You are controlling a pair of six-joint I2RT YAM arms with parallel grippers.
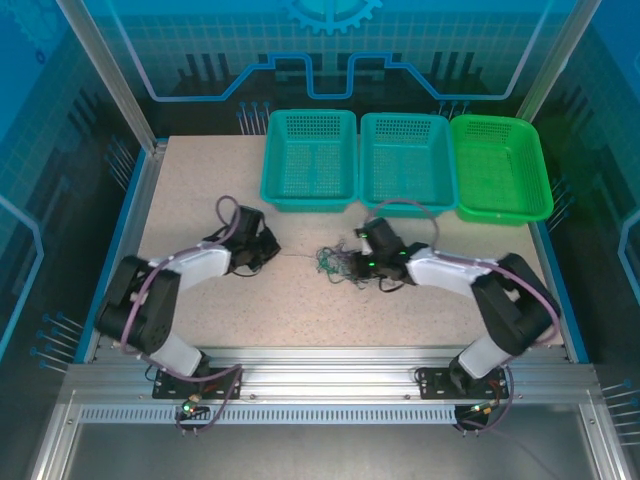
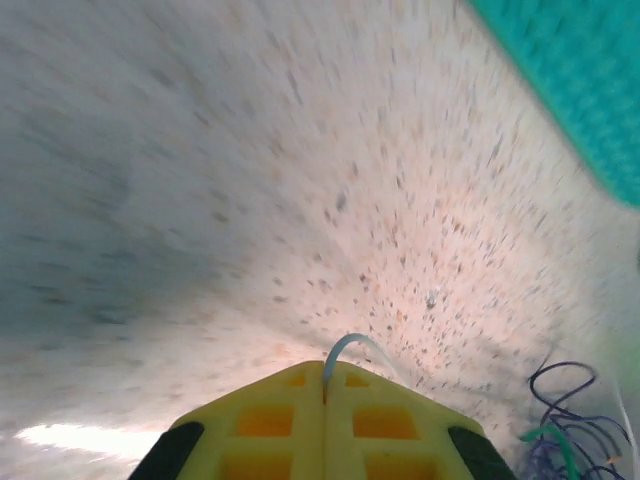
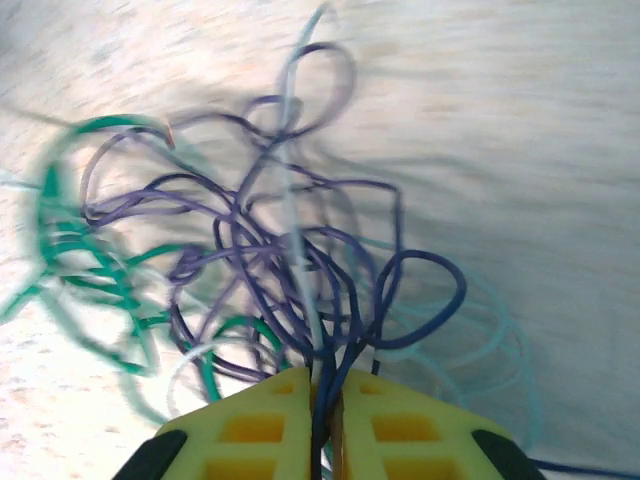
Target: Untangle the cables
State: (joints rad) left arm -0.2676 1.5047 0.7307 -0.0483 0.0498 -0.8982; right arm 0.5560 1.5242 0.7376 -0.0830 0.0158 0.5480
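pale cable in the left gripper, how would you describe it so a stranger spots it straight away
On the speckled table, find the tangle of cables at its centre. Just left of it, the left gripper is shut on one thin wire. It is pale, while the clump is mostly purple and green.

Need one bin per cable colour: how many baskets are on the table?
3, in a row along the far edge of the table: left teal basket, middle teal basket, green basket on the right. None looks hidden.
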